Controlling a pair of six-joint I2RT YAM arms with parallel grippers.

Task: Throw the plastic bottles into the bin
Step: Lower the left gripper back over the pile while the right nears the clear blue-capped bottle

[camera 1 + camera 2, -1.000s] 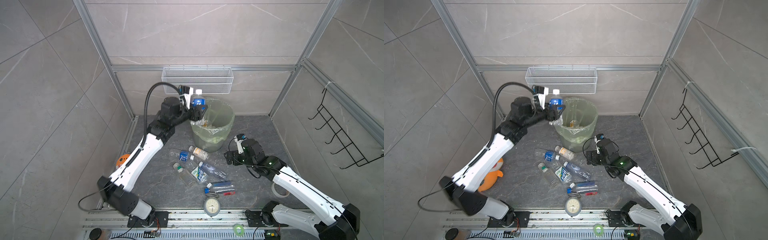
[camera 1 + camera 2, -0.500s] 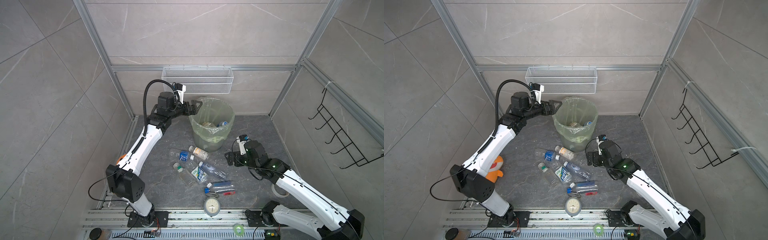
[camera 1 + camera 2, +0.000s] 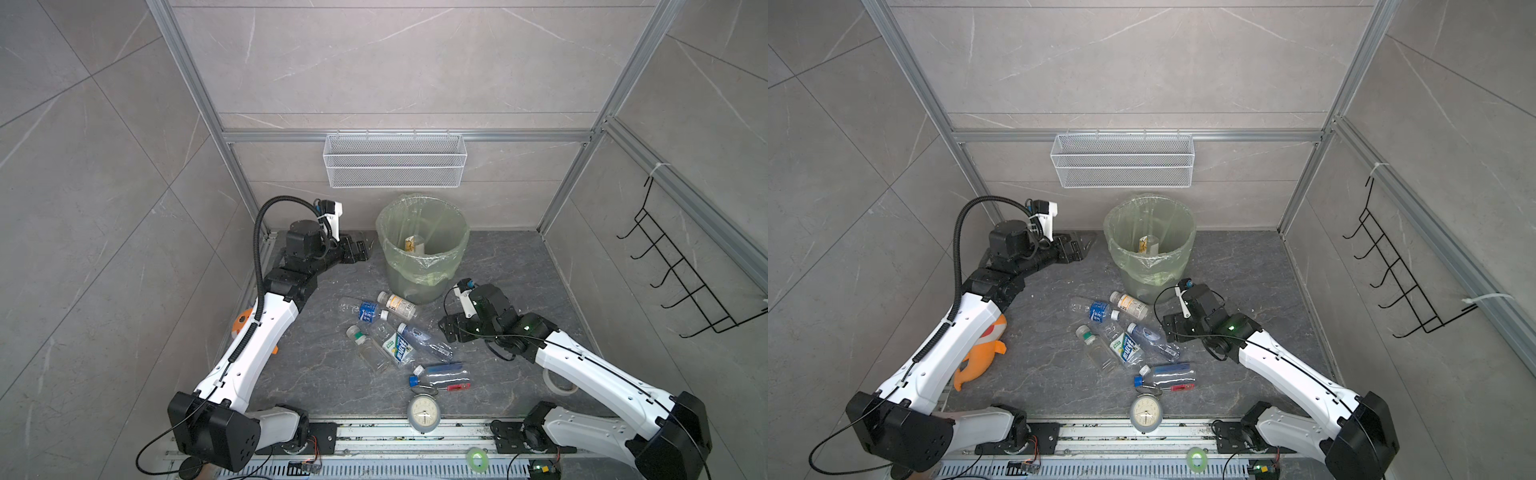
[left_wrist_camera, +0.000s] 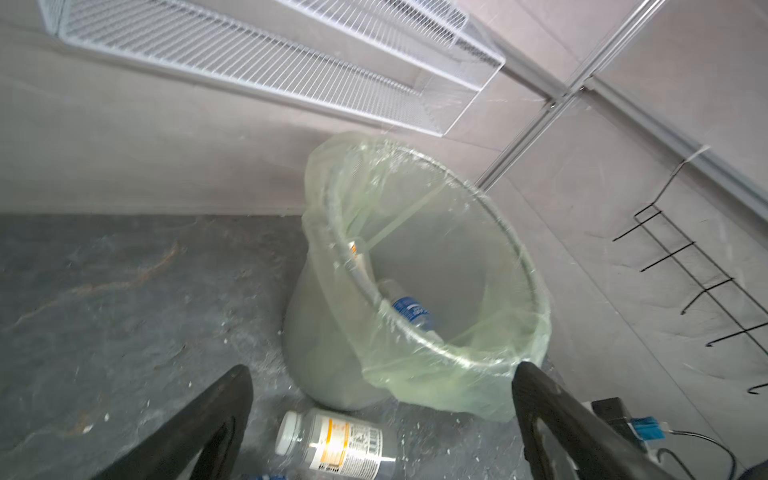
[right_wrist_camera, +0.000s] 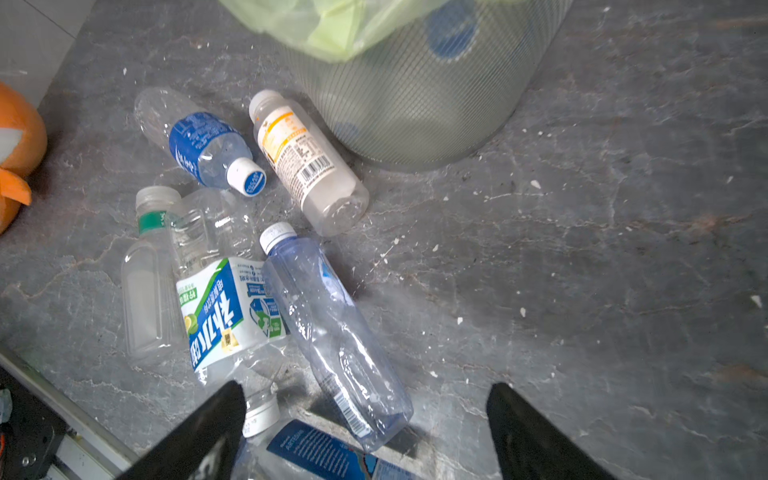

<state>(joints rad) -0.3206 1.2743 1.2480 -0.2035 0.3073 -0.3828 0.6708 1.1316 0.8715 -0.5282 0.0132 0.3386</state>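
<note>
Plainly, this pick falls to the right arm. The right end effector (image 5: 365,390) hangs close over the heap of plastic bottles (image 3: 397,345) on the desk (image 3: 498,266), its jaws spread wide and empty. In the right wrist view a pale blue bottle (image 5: 328,324) lies straight ahead of it. The bottle is on its side, its white cap pointing away toward the bin (image 3: 415,282) and its base reaching in under the gap between the fingers. Its long axis runs nearly along the reach of the end effector, a little askew, so the open jaws stand across the body, not along it. That looks to me a fair line for closing on after a short drop.

Crowding is the catch. A green-and-blue labelled bottle (image 5: 224,307) lies against one flank, and a dark-blue-labelled bottle (image 5: 316,453) sits just by the base, so a finger may land on a neighbour.

The left end effector (image 3: 360,250) is released too and holds nothing. It sits beside the bin, at its left in both top views, well apart from the heap. Several bottles lie loose in front of the bin. At least two more show inside it, among them a bottle in the bag (image 4: 409,309) with a blue label.
</note>
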